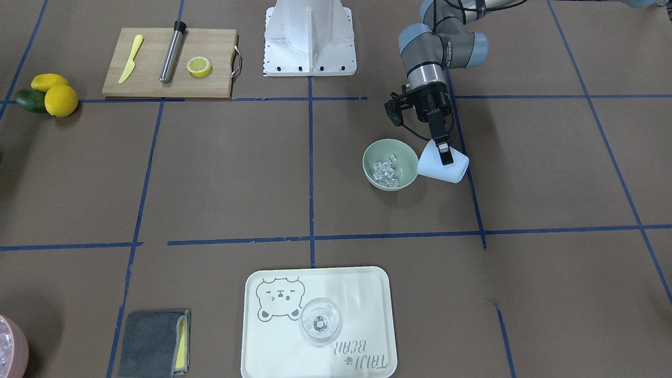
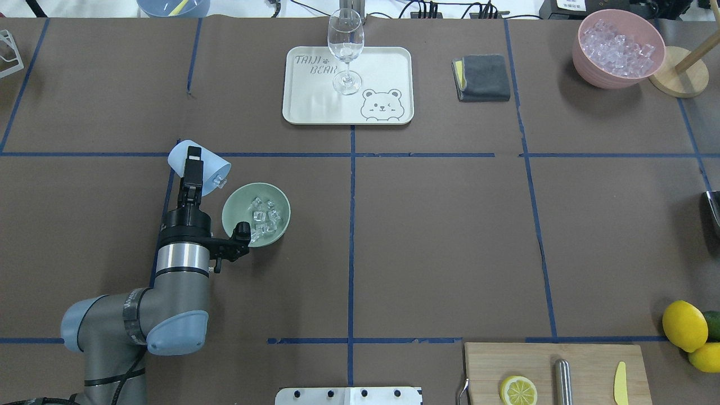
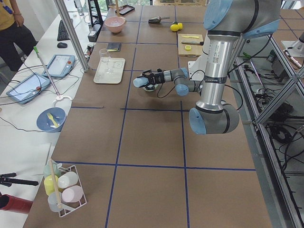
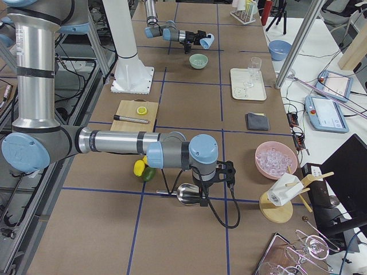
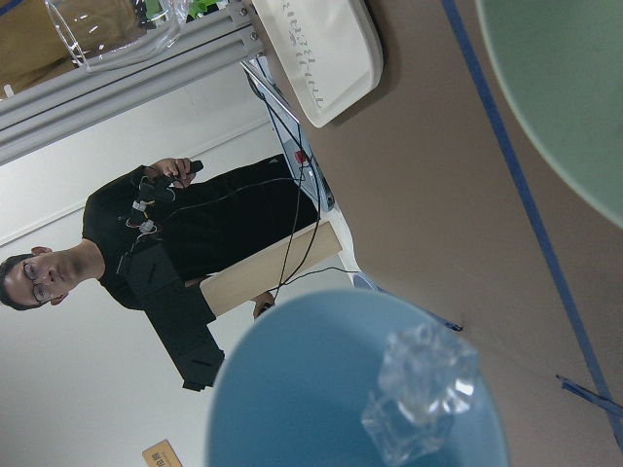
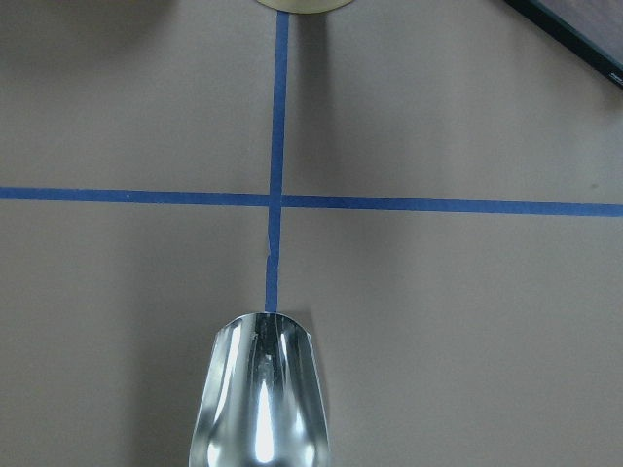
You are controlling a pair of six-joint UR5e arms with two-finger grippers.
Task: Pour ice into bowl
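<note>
My left gripper [image 1: 444, 153] is closed around the body of a pale blue cup [image 1: 452, 171], held on its side with its mouth at the rim of the sage-green bowl [image 1: 402, 152]. Overhead, the gripper [image 2: 192, 167] and cup [image 2: 216, 169] are just left of the bowl [image 2: 239, 205]. Several clear ice cubes [image 2: 263, 217] lie in the bowl. One cube [image 5: 421, 394] sits at the cup's lip in the left wrist view. My right gripper [image 4: 213, 182] is far off; a metal scoop [image 6: 261, 399] lies on the table below it, its fingers out of frame.
A white tray [image 2: 388, 67] with a clear glass [image 2: 345, 50] stands at the far middle. Beside it are a grey cloth [image 2: 484, 77] and a pink container of ice [image 2: 617, 48]. A cutting board [image 2: 551, 360] with a lemon slice [image 2: 518, 390] is near right, lemons [image 2: 684, 325] beside it.
</note>
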